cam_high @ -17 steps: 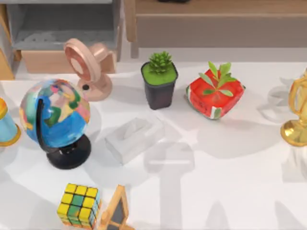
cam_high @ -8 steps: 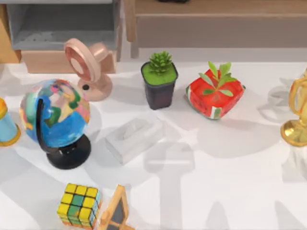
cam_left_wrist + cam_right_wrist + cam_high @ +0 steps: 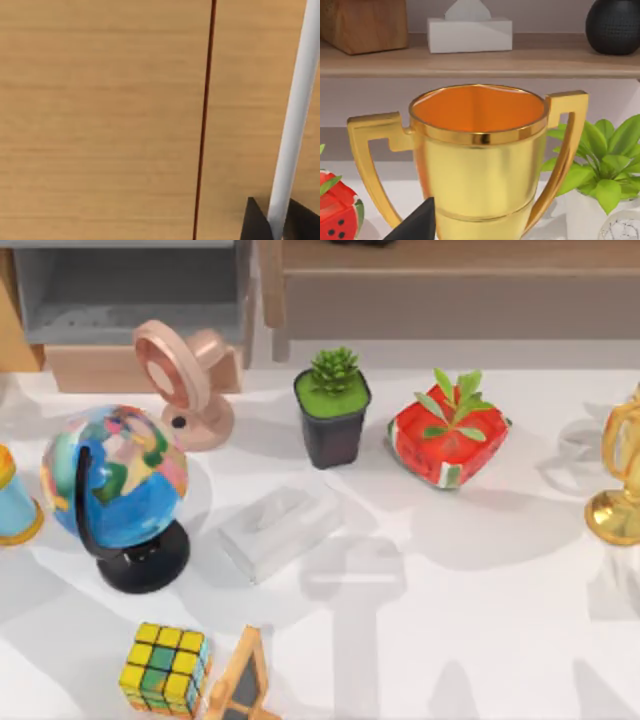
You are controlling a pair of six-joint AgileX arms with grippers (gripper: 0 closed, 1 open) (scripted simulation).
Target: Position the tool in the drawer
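Observation:
The tool (image 3: 295, 110), a slim whitish bar, stands between the two dark fingers of my left gripper (image 3: 272, 222), which is shut on it. Behind it lies a tan wood surface (image 3: 100, 120) with a thin dark seam. The drawer (image 3: 130, 285) stands open at the table's back left, with grey inner walls and a tan front panel (image 3: 100, 367). A dark part of my right gripper (image 3: 415, 225) sits close in front of a golden trophy (image 3: 480, 160).
A globe (image 3: 115, 485), a pink fan (image 3: 180, 380), a potted succulent (image 3: 333, 405), a red watermelon pot (image 3: 448, 440), a white tissue box (image 3: 280, 530), a Rubik's cube (image 3: 165, 668) and the trophy (image 3: 620, 480) crowd the table. A brown shelf (image 3: 450, 280) runs along the back.
The tan wood piece at the drawer's left edge has shifted in the top view, and the shadows on the table's left side have moved. The table's objects stay put.

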